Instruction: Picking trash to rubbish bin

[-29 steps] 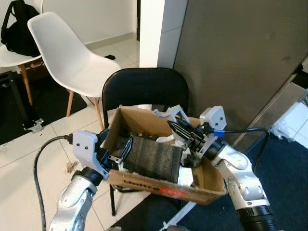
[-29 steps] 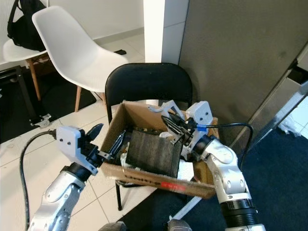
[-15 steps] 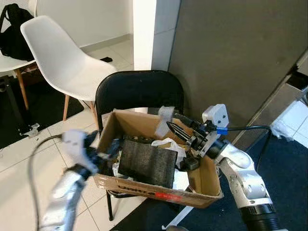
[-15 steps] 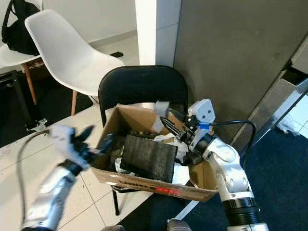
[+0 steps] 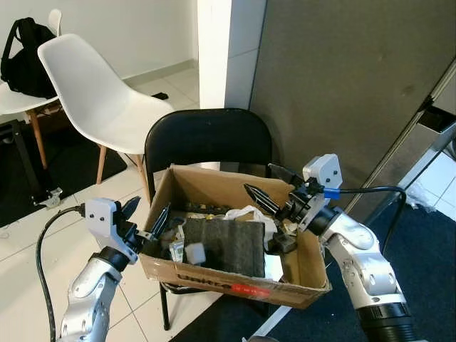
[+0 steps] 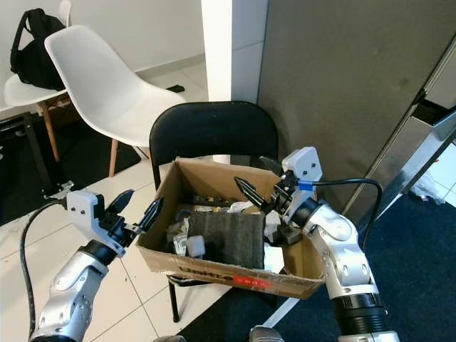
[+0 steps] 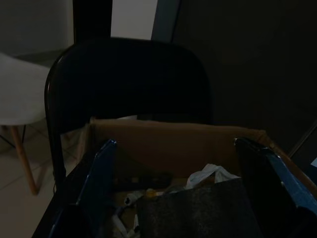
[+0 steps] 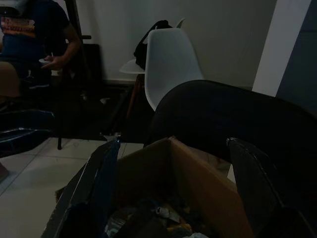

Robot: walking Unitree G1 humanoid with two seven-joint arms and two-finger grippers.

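A cardboard box (image 5: 235,274) serving as the rubbish bin is seen resting on the seat of a black folding chair (image 5: 206,139). It is already loaded with trash: a dark grey fibrous pad (image 5: 224,246), a white plastic bag (image 5: 246,214) and a small white scrap (image 5: 194,252) near the front wall.

The chief risk is judged to be the box itself. It overhangs the chair seat at the front, so a push from either arm could tip or slide it off, spilling what has been collected. The left gripper (image 5: 146,216) is held just outside the box's near-left corner, and a careless inward sweep there could catch the cardboard wall. The right gripper (image 5: 274,187) is poised above the far-right part of the opening, with the plastic bag just below its fingertips; a descent could snag the bag and drag it out.

Both sets of jaws are spread wide and nothing is held between them. The left jaws appear to be apart from the cardboard, though contact at the lower fingertip cannot be ruled out. The right jaws touch nothing. In the right wrist view a seated person (image 8: 29,39) and a white chair (image 8: 171,62) are made out beyond the box.
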